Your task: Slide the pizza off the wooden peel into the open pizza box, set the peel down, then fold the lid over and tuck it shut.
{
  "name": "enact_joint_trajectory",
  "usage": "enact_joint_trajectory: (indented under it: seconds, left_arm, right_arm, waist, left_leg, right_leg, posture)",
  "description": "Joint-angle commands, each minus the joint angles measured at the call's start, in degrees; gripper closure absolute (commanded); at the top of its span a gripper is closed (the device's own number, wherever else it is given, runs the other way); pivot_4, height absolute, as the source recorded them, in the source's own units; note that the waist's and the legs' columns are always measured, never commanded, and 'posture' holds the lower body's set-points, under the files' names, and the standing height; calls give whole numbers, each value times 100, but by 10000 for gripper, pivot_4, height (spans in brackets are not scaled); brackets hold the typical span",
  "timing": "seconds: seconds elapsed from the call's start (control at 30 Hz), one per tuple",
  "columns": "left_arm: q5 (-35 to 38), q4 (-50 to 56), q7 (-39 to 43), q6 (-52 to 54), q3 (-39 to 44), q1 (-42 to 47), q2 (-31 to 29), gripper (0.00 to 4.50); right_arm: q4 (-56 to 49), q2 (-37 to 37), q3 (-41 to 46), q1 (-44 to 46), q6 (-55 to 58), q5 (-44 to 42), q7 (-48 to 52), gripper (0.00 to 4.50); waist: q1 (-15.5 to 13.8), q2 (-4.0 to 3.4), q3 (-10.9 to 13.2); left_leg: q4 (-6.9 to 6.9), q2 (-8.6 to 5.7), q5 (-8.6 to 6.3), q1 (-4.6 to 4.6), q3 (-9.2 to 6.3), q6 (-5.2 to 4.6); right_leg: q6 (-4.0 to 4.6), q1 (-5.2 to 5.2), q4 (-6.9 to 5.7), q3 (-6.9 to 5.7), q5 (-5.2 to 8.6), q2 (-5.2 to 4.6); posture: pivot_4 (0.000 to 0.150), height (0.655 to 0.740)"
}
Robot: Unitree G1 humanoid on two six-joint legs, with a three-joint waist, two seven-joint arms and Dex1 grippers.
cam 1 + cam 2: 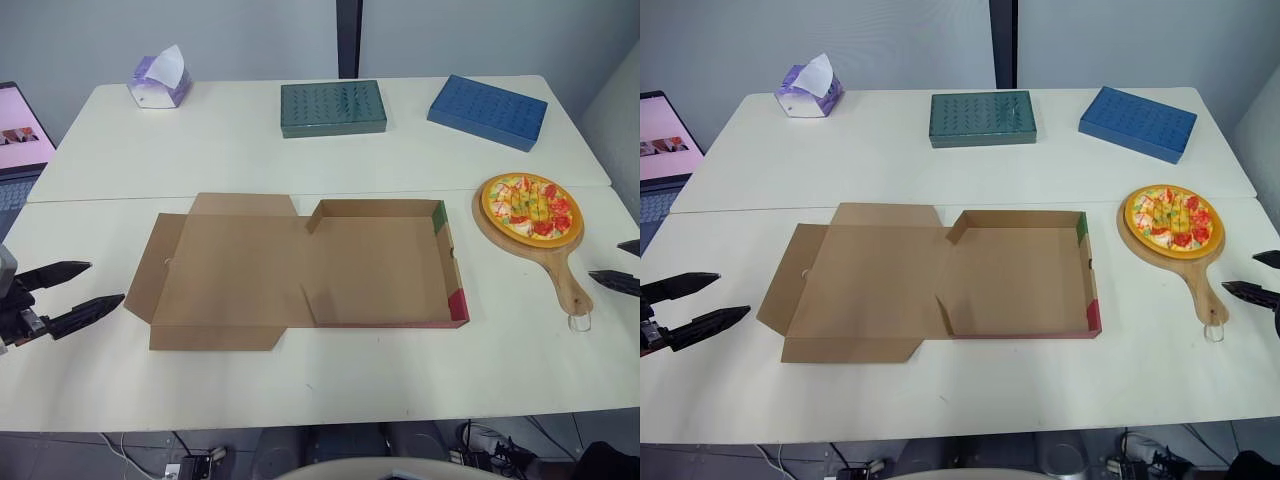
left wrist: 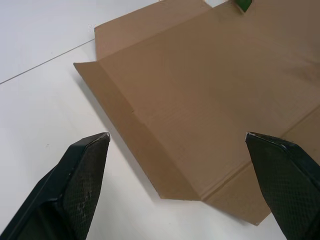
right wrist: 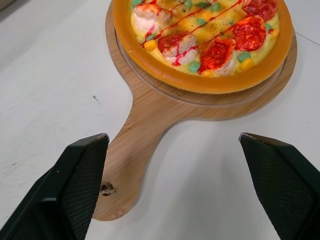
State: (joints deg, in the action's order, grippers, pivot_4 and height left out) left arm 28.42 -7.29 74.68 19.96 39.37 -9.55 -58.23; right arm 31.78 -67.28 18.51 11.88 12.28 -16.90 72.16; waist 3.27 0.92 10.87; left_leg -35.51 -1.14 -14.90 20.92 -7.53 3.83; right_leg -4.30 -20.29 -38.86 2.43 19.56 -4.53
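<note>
An open cardboard pizza box [image 1: 380,262] lies flat in the middle of the white table, its lid [image 1: 225,270] spread out to the left. A toy pizza [image 1: 531,206] rests on a wooden peel [image 1: 561,268] to the right of the box, handle toward me. My right gripper [image 1: 622,265] is open just right of the peel's handle [image 3: 135,150], not touching it. At the table's left edge my left gripper [image 1: 75,290] is open and points at the lid flap [image 2: 135,130], with nothing between its fingers.
At the back of the table lie a dark green box [image 1: 333,108] and a blue box [image 1: 488,111], with a tissue box [image 1: 159,81] at the back left. A laptop [image 1: 20,140] stands off the table's left side.
</note>
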Motion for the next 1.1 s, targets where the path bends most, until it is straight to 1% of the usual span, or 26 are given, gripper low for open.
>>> enact_joint_trajectory:
  seconds: [0.03, 0.2, 0.27, 0.43, 0.57, 0.67, 0.77, 0.93, 1.1]
  left_arm:
    - [314, 650, 40, 130, -51, 102, -19, 0]
    - [779, 1737, -43, 475, -388, 281, 66, 0]
    - [1078, 2238, -99, 645, -637, 473, 110, 0]
    - [1650, 3095, -355, 961, -1297, 1110, 266, 0]
    - [1968, 3667, -709, 1229, -2064, 1912, 437, 0]
    - [2232, 3839, -833, 1407, -2408, 2422, 531, 0]
    - [2318, 3838, -908, 1453, -2601, 2749, 619, 0]
    - [2323, 3779, -943, 1477, -2727, 2897, 681, 0]
    - [2308, 3749, -958, 1467, -2798, 2936, 702, 0]
  right_arm:
    - [-223, 5, 280, -54, 2, -120, -99, 146]
    - [-495, 42, 465, -288, 151, -220, -162, 146]
    - [-745, 47, 627, -489, 308, -312, -175, 146]
    - [-1540, 112, 1100, -1081, 746, -548, -241, 146]
    - [-2279, 257, 1492, -1592, 1182, -729, -344, 146]
    - [-2757, 428, 1693, -1880, 1493, -836, -474, 146]
    - [-3124, 649, 1809, -1987, 1769, -951, -750, 146]
    - [-3612, 1025, 1906, -2110, 1968, -1056, -1098, 146]
    - [-3859, 1048, 1788, -2184, 2097, -1016, -1294, 146]
  waist:
    - [-1, 0, 0]
    - [-10, 0, 0]
    - [-23, -1, 1]
    - [-54, -1, 1]
    - [-74, 0, 1]
    - [-76, -1, 1]
    - [-79, -1, 1]
    - [-93, 0, 1]
    - [-120, 0, 2]
  left_leg:
    - [0, 0, 0, 0, 0, 0]
    - [-7, 0, 0, 2, -1, 0]
    - [-12, -1, -1, 5, -1, 0]
    - [-26, -1, -4, 7, -2, -5]
    - [-33, -2, -5, 8, -3, -7]
    - [-40, -2, -5, 11, 0, -7]
    - [-42, -1, -6, 11, -2, -8]
    - [-43, -2, -6, 12, -2, -8]
    - [-44, -3, -6, 13, -3, -8]
  right_leg:
    - [0, 0, 0, 0, 0, 0]
    - [0, 3, 0, 0, 0, 0]
    - [-1, 3, -1, 0, -1, 0]
    - [-2, 8, -2, -1, -1, 0]
    - [-3, 10, -2, -2, -2, 2]
    - [-6, 10, -2, 2, -3, 4]
    - [-6, 11, -2, 0, -3, 7]
    - [-6, 11, -2, 1, -3, 8]
    - [-6, 11, -1, 2, -3, 8]
  posture:
    - [1500, 7400]
    - [1500, 7400]
    - [1500, 7400]
    - [1500, 7400]
    - [1500, 7400]
    - [1500, 7400]
    - [1500, 7400]
    - [1500, 7400]
    - [1500, 7400]
